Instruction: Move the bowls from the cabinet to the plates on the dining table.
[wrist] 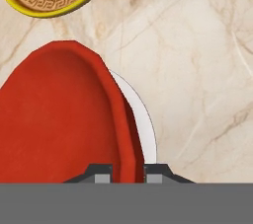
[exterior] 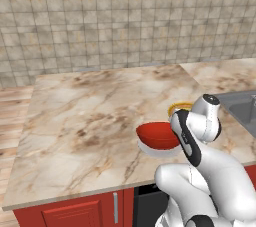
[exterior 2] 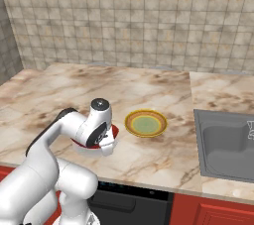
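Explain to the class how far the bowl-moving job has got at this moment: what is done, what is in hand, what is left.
Done: the red bowl is out of the cabinet and sits over the white plate on the dining table. In hand: the claw is shut on the bowl's rim, not yet released. Left: the yellow-rimmed plate holds no bowl.

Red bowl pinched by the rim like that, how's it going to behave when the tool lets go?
The red bowl looks rigid, so its rim should hold shape between the tool fingers. Its glossy surface may be slippery. It sits over the white plate; being wide and round, it probably settles flat rather than tipping.
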Robot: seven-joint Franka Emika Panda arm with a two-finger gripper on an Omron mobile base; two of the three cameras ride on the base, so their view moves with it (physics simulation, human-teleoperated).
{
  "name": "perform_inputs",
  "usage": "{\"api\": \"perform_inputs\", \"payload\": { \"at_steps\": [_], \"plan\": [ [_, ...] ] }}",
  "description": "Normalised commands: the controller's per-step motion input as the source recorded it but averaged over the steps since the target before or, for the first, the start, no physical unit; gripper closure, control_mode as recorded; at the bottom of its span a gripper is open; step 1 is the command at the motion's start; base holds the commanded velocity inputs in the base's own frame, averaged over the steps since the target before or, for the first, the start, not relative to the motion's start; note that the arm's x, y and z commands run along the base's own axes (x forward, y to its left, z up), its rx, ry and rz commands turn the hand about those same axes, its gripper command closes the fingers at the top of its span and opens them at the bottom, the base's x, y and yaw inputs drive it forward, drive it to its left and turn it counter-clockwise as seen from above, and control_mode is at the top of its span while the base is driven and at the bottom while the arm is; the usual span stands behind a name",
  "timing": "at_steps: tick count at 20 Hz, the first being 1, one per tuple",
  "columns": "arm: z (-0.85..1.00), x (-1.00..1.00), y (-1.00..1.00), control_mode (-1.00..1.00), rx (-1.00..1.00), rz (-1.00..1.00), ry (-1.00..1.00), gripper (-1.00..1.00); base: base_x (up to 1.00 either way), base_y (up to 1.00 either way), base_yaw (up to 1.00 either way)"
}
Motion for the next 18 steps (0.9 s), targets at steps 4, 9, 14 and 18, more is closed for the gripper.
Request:
{"api": "perform_inputs", "payload": {
  "at_steps": [4,9,14,18],
  "plan": [
    [0.00,0.00,0.00,-1.00,0.00,0.00,0.00,-1.00,0.00,0.00,0.00],
    [0.00,0.00,0.00,-1.00,0.00,0.00,0.00,-1.00,0.00,0.00,0.00],
    [0.06,-0.05,0.00,-1.00,0.00,0.00,0.00,-1.00,0.00,0.00,0.00],
    [0.26,-0.36,0.00,-1.00,0.00,0.00,0.00,-1.00,0.00,0.00,0.00]
  ]
}}
